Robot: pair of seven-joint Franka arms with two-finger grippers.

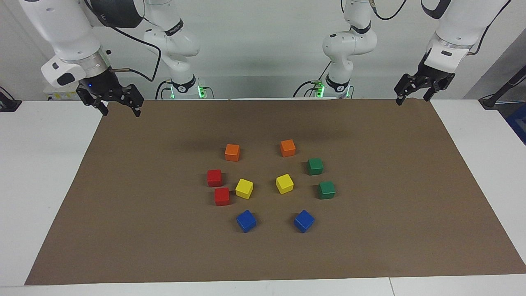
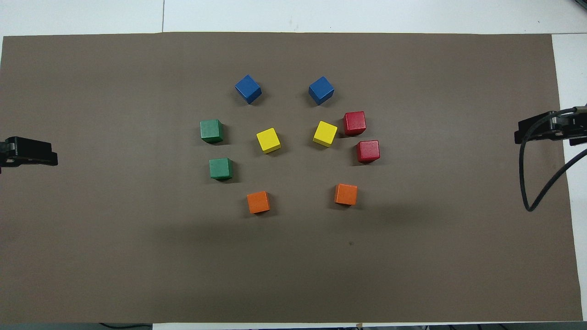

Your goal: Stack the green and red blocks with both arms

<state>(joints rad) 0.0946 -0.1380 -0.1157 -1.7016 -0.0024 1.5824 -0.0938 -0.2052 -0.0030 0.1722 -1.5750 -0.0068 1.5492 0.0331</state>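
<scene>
Two green blocks lie on the brown mat toward the left arm's end; from above they show as the green blocks. Two red blocks lie close together toward the right arm's end, seen overhead as the red blocks. All four rest singly on the mat. My left gripper hangs open above the middle of the mat's left edge, holding nothing. My right gripper hangs open over the middle of its right edge, also holding nothing. Both arms wait.
Two orange cubes sit nearest the robots. Two yellow cubes lie between the red and green pairs, two blue cubes farthest out. The brown mat covers a white table.
</scene>
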